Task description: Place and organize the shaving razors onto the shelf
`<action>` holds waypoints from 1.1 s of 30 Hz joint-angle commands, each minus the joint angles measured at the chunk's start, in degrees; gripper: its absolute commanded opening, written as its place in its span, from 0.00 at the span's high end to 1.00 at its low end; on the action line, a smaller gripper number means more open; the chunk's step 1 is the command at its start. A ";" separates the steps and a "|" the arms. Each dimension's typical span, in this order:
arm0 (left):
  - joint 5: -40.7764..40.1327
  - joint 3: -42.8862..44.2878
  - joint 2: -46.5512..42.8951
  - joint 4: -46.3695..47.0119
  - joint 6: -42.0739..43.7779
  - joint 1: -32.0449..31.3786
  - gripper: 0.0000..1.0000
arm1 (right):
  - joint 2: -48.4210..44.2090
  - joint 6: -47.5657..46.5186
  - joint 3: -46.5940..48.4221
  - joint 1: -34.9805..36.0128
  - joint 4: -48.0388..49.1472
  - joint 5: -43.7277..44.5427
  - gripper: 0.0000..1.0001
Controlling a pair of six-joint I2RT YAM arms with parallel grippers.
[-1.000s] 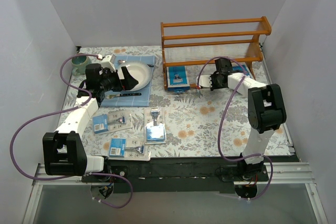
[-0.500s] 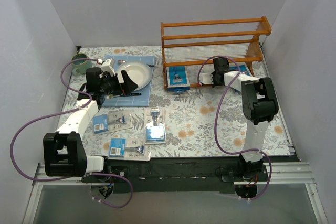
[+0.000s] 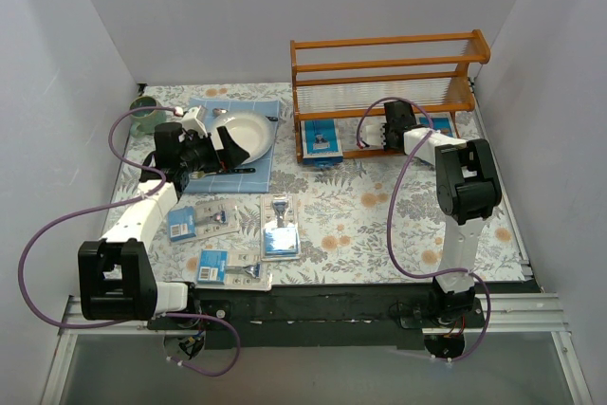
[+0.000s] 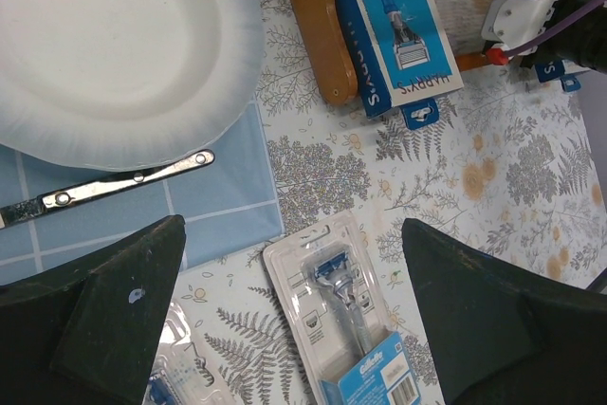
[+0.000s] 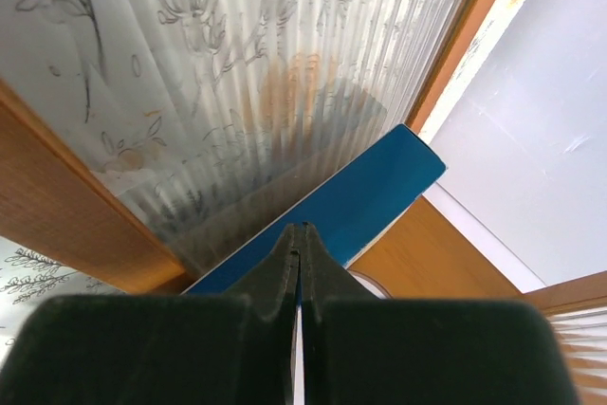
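The shelf [image 3: 389, 78] stands at the back right. One razor pack [image 3: 322, 142] lies under its left end, seen as a blue card [image 4: 398, 35] by the wooden leg [image 4: 318, 16]. A second pack [image 3: 438, 125] lies under its right end. My right gripper [image 3: 384, 133] is shut, its tips [image 5: 300, 227] right at that blue pack [image 5: 370, 196] below the pale rods [image 5: 190, 73]; nothing shows between the fingers. Three more packs [image 3: 202, 221] [image 3: 281, 228] [image 3: 230, 267] lie flat at the near left. My left gripper [image 3: 226, 147] hangs open above the blue mat, by the plate's edge.
A white plate [image 3: 248, 130] sits on a blue mat [image 3: 213, 111] at the back left, with a dark-handled fork [image 3: 228, 171] along the mat's near edge. A green cup [image 3: 144, 113] stands in the far left corner. White walls close in on three sides.
My right gripper has moved back toward the shelf's lowest tier, and the right arm has folded in closer. The left arm has barely shifted.
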 commanded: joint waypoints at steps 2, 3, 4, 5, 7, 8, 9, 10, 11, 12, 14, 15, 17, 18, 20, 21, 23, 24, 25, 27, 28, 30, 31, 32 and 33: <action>1.01 -0.96 -3.31 0.66 -0.28 0.55 0.02 | -1.96 1.17 0.73 0.45 0.78 -0.57 0.99; 1.10 -1.05 -3.57 0.75 -0.63 0.64 0.02 | -4.23 1.61 0.29 0.72 -0.36 -1.44 0.99; 1.18 -1.14 -3.57 0.75 -0.81 0.56 0.02 | -5.55 1.88 -0.15 1.07 -1.59 -3.89 0.99; 1.27 -1.23 -3.74 1.19 -1.07 0.64 0.02 | -7.13 2.40 -1.29 1.85 -4.47 -5.22 0.99; 1.63 -1.40 -3.83 1.63 -1.77 0.55 0.02 | -12.23 3.11 -2.35 2.65 -10.36 -11.69 0.99; 1.80 -1.40 -3.75 2.06 -2.03 0.55 0.02 | -14.16 3.55 -3.49 3.26 -11.87 -13.21 0.99; 1.98 -1.49 -3.75 2.42 -2.56 0.55 0.02 | -17.84 3.38 -5.59 3.27 -16.32 -15.49 0.99; 1.98 -1.58 -3.75 2.51 -2.74 0.55 0.02 | -19.35 3.11 -6.39 3.27 -19.58 -18.91 0.99; 2.15 -1.84 -3.75 3.03 -3.00 0.55 0.02 | -20.76 3.02 -7.35 3.27 -21.79 -19.90 0.99; 2.24 -1.93 -3.83 3.38 -3.18 0.55 0.02 | -22.43 2.76 -8.32 3.27 -28.77 -21.39 0.99; 3.20 -2.37 -3.92 3.56 -3.62 0.64 0.02 | -23.06 2.76 -8.85 2.92 -35.76 -22.28 0.99; 3.56 -2.46 -4.01 3.56 -3.62 0.56 0.02 | -23.75 3.11 -9.73 2.48 -40.05 -22.28 0.99; 3.65 -2.81 -4.45 3.65 -3.71 0.55 0.02 | -24.81 4.69 -10.35 0.12 -41.58 -24.38 0.99; 3.56 -3.33 -4.62 3.83 -3.71 0.64 0.02 | -25.25 4.61 -10.18 -0.85 -42.72 -25.00 0.99; 3.65 -3.77 -5.06 4.00 -3.97 0.64 0.02 | -25.08 3.82 -8.86 -3.83 -46.15 -26.41 0.99; 3.99 -4.04 -5.15 4.00 -4.06 0.73 0.02 | -24.30 3.73 -7.99 -4.98 -47.03 -26.85 0.99; 5.66 -4.30 -5.15 4.09 -4.23 0.82 0.02 | -22.98 3.64 -5.35 -7.26 -49.76 -27.64 0.99; 5.93 -4.39 -5.24 4.09 -4.41 0.82 0.02 | -21.84 3.55 -4.65 -7.80 -50.11 -27.47 0.99; 6.19 -4.74 -5.24 4.00 -4.67 0.91 0.02 | -21.39 3.38 -4.29 -8.15 -50.03 -26.77 0.99; 6.28 -5.18 -5.33 4.00 -4.68 0.99 0.02 | -20.69 1.71 -3.76 -9.21 -48.37 -25.98 0.99; 6.28 -5.44 -5.33 4.09 -4.59 0.99 0.02 | -20.42 1.27 -3.85 -9.39 -47.57 -24.67 0.99; 6.20 -5.62 -5.24 3.83 -4.32 0.99 0.02 | -19.02 -0.22 -3.59 -10.18 -45.64 -23.69 0.99; 6.11 -5.62 -5.15 3.65 -4.15 0.99 0.02 | -18.49 -0.49 -3.24 -10.44 -45.11 -23.25 0.99; 6.02 -5.71 -5.06 3.39 -4.15 3.08 0.02 | -17.10 -0.58 -2.80 -10.96 -44.76 -23.16 0.99; 6.02 -5.80 -4.98 3.21 -3.97 3.28 0.02 | -16.39 -0.58 -1.40 -11.32 -44.14 -23.16 0.99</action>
